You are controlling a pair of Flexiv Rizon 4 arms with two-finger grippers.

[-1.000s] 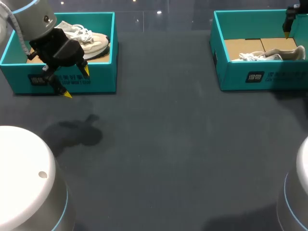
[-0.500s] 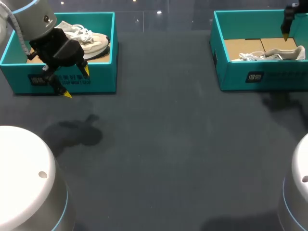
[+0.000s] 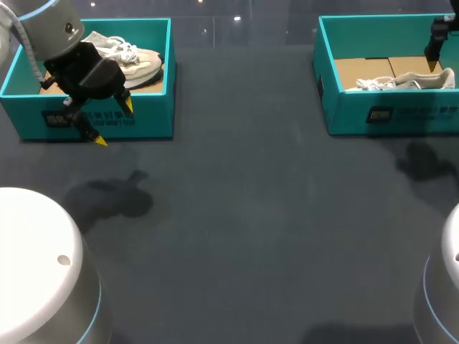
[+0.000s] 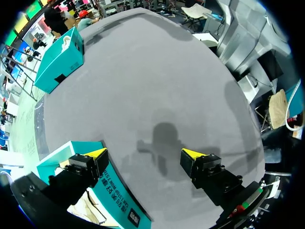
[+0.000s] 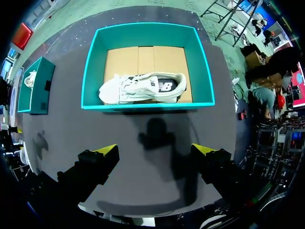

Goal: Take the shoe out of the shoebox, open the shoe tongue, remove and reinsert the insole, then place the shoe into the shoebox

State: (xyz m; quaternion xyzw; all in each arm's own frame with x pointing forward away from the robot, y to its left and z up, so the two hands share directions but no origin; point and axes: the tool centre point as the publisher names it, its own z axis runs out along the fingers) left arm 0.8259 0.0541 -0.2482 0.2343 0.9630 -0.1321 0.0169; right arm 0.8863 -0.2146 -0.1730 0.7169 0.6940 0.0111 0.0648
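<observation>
Two teal shoeboxes stand at the far side of the table. The left shoebox (image 3: pixel 143 118) holds a white shoe (image 3: pixel 125 57) upright. My left gripper (image 3: pixel 114 123) hangs open over that box's front wall, one finger above the box (image 4: pixel 102 183), the other above bare table. The right shoebox (image 3: pixel 401 115) holds a white shoe (image 3: pixel 405 80) upright on brown cardboard. My right gripper (image 3: pixel 438 39) is high above this box at its right end. In the right wrist view it (image 5: pixel 153 149) is open and empty, with the shoe (image 5: pixel 143 88) well ahead of its fingers.
The dark grey table (image 3: pixel 251 215) spreads between and in front of the boxes. White rounded arm bases stand at the near left (image 3: pixel 36 265) and near right (image 3: pixel 445 287) corners. The right box (image 4: pixel 59 59) shows far ahead in the left wrist view.
My right gripper has risen and drawn to the right, one fingertip still in the head view; its shadow before the right box has shifted right. The left arm has not moved.
</observation>
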